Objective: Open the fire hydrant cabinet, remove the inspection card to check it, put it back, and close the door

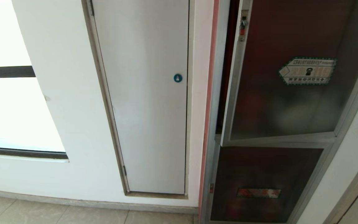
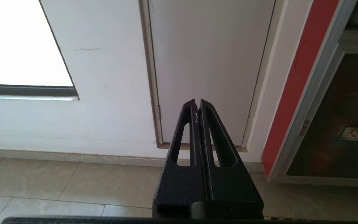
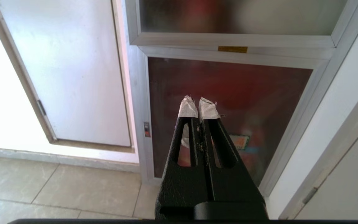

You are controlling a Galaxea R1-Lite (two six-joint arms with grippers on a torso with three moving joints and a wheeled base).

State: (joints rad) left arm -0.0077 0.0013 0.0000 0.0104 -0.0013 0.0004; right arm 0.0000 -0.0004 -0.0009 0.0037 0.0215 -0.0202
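Evidently the silver-framed, red-lined fire hydrant cabinet (image 1: 211, 174) stood with its dark tinted glass door (image 1: 291, 102) ajar, the card nowhere in sight.

Opening looked barely begun or closing nearly finished; I could not tell which. In the head view the door sat at three o'clock, its small red latch (image 1: 242, 30) at one o'clock, beside a plain white door (image 1: 148, 109) at centre; neither arm appeared there. Only the wrist views showed them: left gripper (image 2: 197, 107) pressed together and empty, tape-tipped right gripper (image 3: 198, 107) likewise, facing the lower dark panel (image 3: 259, 93).
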